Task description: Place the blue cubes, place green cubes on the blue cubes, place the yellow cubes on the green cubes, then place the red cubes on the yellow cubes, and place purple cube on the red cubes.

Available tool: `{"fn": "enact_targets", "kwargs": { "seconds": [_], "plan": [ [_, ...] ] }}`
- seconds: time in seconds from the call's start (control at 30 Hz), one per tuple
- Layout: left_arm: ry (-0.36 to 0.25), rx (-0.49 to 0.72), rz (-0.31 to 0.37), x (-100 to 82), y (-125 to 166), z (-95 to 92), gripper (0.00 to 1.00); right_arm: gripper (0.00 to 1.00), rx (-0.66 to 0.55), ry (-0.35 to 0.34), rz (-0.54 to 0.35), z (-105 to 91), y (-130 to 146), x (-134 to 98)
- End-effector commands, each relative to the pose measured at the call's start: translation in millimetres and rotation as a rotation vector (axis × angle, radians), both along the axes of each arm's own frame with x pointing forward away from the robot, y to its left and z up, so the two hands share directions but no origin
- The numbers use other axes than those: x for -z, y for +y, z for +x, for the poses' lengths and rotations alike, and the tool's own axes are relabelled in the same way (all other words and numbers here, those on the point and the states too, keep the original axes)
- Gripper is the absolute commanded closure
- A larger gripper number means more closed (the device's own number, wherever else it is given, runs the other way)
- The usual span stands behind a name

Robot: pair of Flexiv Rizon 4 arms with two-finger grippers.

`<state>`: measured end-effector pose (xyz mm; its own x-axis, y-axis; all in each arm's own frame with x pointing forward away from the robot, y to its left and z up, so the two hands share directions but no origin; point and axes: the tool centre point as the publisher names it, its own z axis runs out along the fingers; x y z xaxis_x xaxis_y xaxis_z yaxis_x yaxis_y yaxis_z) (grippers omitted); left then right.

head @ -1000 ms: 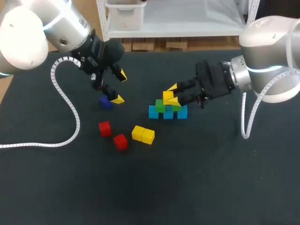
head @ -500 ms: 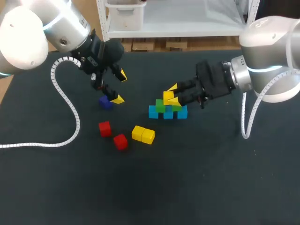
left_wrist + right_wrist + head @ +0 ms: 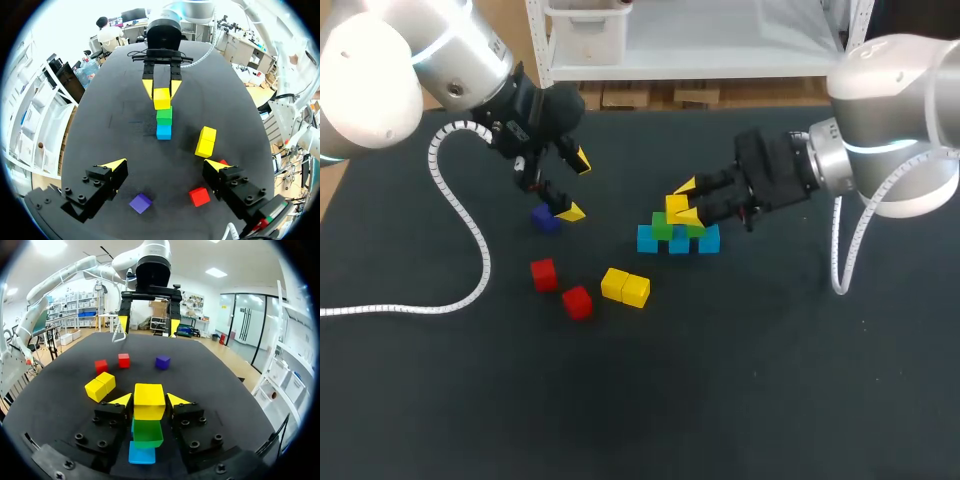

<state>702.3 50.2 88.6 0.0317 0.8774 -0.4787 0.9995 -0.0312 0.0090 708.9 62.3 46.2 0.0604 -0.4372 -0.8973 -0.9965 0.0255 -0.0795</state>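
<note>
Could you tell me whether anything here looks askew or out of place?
Nothing stands out: the stack stands straight, the right gripper holds a yellow cube squarely on top, and the loose cubes lie flat.

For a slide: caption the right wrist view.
Right gripper holds a yellow cube atop the green cube and blue cube.

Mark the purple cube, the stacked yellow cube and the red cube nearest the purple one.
purple cube (image 3: 141, 202), left wrist view, top face.
stacked yellow cube (image 3: 149, 394), right wrist view, top face.
nearest red cube (image 3: 543, 272), head view, centre.
</note>
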Motion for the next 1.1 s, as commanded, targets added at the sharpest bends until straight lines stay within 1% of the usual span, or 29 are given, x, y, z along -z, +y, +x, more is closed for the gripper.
{"fn": "enact_targets", "kwargs": {
  "seconds": [0.03,0.27,0.3,0.33,0.37,0.4,0.43,0.63,0.73,0.83,1.0,1.1],
  "plan": [
    [0.0,0.003,-0.002,0.6,0.6,1.2,0.0,0.6,0.0,0.0,0.0,0.9,0.3,0.2],
    [0.0,0.003,-0.002,0.6,0.6,1.2,0.0,0.59,0.005,0.003,0.0,0.5,-1.7,0.4],
    [0.0,0.003,-0.002,0.6,0.6,1.2,0.0,0.58,0.005,0.004,-0.002,0.4,-1.9,0.4],
    [0.0,0.003,-0.002,0.6,0.6,1.2,0.0,0.53,0.006,0.006,-0.003,0.1,-2.4,0.5],
    [0.0,0.003,-0.002,0.6,0.6,1.2,0.0,0.31,0.006,0.008,-0.003,0.0,-3.0,0.3],
    [0.0,0.003,-0.002,0.6,0.6,1.2,0.0,0.07,0.006,0.008,-0.003,-0.5,-3.4,-0.4],
    [0.0,0.003,-0.002,0.6,0.6,1.2,0.0,0.0,0.006,0.008,-0.003,-0.9,-4.1,-1.2],
    [0.0,0.003,-0.002,0.6,0.6,1.2,0.0,0.0,0.013,0.008,-0.006,-3.0,-8.9,-4.6],
    [0.0,0.003,-0.002,0.6,0.6,1.2,0.0,0.0,0.019,0.006,0.0,-5.6,-13.2,-11.1],
    [0.0,0.003,-0.002,0.6,0.6,1.2,0.0,0.0,0.036,-0.006,-0.01,-11.5,-23.5,-19.9],
    [0.0,0.003,-0.002,0.6,0.6,1.2,0.0,0.0,0.095,-0.012,-0.037,-31.7,-51.9,-29.7],
    [0.0,0.003,-0.002,0.6,0.6,1.2,0.0,0.0,0.157,-0.011,-0.047,-51.6,-74.9,-32.5]
  ]
}}
